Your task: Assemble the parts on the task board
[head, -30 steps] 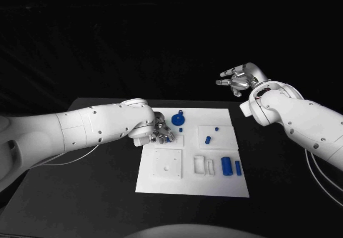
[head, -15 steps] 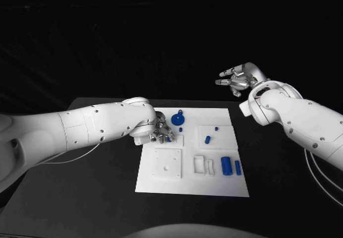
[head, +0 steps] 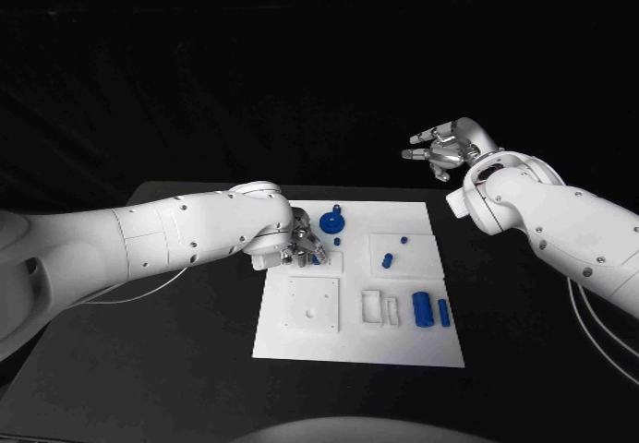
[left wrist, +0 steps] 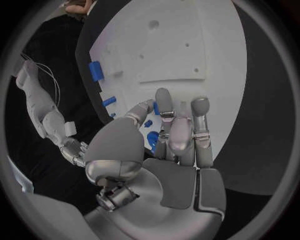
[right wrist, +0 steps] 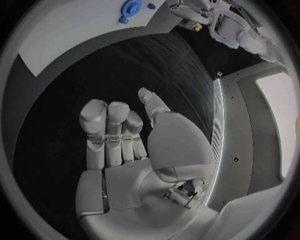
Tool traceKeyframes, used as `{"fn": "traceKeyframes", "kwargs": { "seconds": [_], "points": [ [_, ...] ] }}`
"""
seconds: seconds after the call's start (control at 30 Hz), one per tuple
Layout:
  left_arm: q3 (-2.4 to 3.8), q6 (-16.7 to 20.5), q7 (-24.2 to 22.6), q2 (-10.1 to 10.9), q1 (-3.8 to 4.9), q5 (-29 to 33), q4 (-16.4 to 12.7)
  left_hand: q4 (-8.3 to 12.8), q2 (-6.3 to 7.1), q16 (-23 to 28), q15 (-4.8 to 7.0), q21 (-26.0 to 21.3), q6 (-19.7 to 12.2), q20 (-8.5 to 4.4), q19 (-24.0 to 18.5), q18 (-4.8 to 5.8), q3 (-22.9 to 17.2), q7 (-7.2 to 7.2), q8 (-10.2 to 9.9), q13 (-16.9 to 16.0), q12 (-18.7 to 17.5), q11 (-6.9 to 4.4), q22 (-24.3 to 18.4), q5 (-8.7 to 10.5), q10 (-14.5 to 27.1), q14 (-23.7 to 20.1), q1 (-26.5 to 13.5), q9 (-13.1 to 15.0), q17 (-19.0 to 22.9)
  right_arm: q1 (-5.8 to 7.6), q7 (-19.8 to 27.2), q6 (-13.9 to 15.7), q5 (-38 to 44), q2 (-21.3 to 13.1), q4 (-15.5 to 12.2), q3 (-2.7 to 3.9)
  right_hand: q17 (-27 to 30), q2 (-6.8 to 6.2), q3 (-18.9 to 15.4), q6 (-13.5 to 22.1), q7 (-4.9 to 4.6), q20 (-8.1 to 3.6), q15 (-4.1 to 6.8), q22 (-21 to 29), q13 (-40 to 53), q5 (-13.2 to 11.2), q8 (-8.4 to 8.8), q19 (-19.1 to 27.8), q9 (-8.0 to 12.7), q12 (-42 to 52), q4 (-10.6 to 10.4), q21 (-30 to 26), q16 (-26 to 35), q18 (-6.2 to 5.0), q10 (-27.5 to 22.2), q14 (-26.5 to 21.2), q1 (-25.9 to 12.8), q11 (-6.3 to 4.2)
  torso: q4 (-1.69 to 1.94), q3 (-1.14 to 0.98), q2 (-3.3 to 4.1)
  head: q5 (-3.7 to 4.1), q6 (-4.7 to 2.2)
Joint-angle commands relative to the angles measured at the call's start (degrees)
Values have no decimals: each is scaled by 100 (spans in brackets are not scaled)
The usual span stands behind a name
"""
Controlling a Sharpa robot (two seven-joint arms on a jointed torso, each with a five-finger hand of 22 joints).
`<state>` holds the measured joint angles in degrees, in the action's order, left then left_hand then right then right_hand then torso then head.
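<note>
The white task board (head: 349,343) lies in the middle of the black table. My left hand (head: 297,247) hangs low over the board's upper left, at a raised white square block (head: 333,262). Its curled fingers (left wrist: 180,131) and thumb pinch a small blue part (left wrist: 152,138). A round blue part (head: 331,221) stands just beyond that hand, also seen in the right wrist view (right wrist: 130,9). Blue pegs (head: 388,259) stand mid-board and two blue cylinders (head: 422,308) lie at its right. My right hand (head: 440,149) is raised beyond the board's far right corner, fingers (right wrist: 107,131) apart and holding nothing.
A flat white square plate (head: 310,305) with small holes sits on the board's lower left, and white slotted pieces (head: 379,307) beside it. Black table (head: 160,369) surrounds the board on every side.
</note>
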<state>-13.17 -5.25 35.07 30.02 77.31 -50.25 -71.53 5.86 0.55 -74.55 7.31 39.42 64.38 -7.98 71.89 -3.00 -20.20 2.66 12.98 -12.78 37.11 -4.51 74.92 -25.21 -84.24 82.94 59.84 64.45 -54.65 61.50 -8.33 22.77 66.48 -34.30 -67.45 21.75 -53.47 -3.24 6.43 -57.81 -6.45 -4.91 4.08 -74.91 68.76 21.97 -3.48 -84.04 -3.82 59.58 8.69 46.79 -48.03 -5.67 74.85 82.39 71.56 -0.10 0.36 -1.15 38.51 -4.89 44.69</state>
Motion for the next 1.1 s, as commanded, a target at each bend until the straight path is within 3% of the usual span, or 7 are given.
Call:
{"fn": "traceKeyframes", "kwargs": {
  "seconds": [0.03,0.17,0.43,0.93,1.0,1.03,1.1],
  "points": [
    [-24,-86,-56,-52,-53,11,-17,67,-37,-9,26,-31,500,-7,53,15,-88,-493,-36,5,22,-32,86,107,-261,-4,110,15,10,-4,12,-75,46,1,-4,2,3,-10,37,-18,-10,-30,7,-422,-5,-26,-11,-332,-3,10,-5,-20,21,-34,-34,18,-51,9,-2,2,1,8,0],
    [-24,-69,-54,-50,-57,6,1,-166,77,9,32,-71,518,-16,51,31,135,-510,-87,8,11,-38,80,531,-264,-8,93,-28,39,-5,11,-77,46,-5,-7,2,9,-16,40,-21,-9,-30,7,-421,-10,-32,-11,-331,-3,4,-4,-26,29,-34,-37,15,-48,9,1,3,2,7,-6],
    [-24,-77,-49,-27,-61,4,10,-515,302,28,38,-135,564,-27,63,49,348,-524,-146,12,0,-40,83,713,-262,-9,240,-90,71,-9,7,-77,46,-11,-6,2,12,-24,38,-20,-10,-29,6,-419,-21,-36,-11,-331,-3,-10,-2,-36,34,-35,-45,13,-47,9,1,2,-2,11,4],
    [-22,-36,-46,38,-77,-64,9,-1492,830,27,46,-156,670,-38,81,58,516,-524,-111,9,16,-40,89,1630,-263,-9,369,-37,96,-26,18,-43,47,-7,21,1,22,-26,7,-3,-12,-28,6,-415,-28,-51,-11,-330,-3,-16,-10,-52,48,-39,-46,11,-43,11,-2,0,2,18,-18],
    [-21,-27,-47,48,-78,-78,-5,-1517,921,24,44,-153,683,-40,81,65,640,-519,-102,5,24,-37,90,1594,-265,-12,359,-24,97,-30,26,-27,100,-4,29,1,31,-19,12,-6,-13,-27,5,-412,-40,-11,-12,-328,-4,-34,-4,-62,60,-40,-59,7,-30,11,-4,1,1,28,-26],
    [-20,-18,-46,53,-79,-84,-14,-1509,907,26,45,-153,687,-47,82,68,920,-520,-95,7,24,-40,90,1237,-254,-13,341,-10,104,-35,29,-20,144,-2,33,1,43,-20,17,-5,-15,-27,5,-410,-52,35,-12,-327,-3,-52,2,-70,76,-41,-68,0,-24,11,-3,3,-1,34,-33],
    [-19,-2,-46,63,-79,-92,-29,-1520,717,32,48,-156,668,-48,81,73,1494,-517,-104,9,21,-35,87,1131,-263,-11,445,0,119,-45,32,-13,197,2,40,1,45,-23,16,-5,-12,-27,5,-408,-58,32,-12,-327,-3,-58,0,-79,78,-42,-69,1,-31,9,-4,4,-3,30,-57]
  ]
}}
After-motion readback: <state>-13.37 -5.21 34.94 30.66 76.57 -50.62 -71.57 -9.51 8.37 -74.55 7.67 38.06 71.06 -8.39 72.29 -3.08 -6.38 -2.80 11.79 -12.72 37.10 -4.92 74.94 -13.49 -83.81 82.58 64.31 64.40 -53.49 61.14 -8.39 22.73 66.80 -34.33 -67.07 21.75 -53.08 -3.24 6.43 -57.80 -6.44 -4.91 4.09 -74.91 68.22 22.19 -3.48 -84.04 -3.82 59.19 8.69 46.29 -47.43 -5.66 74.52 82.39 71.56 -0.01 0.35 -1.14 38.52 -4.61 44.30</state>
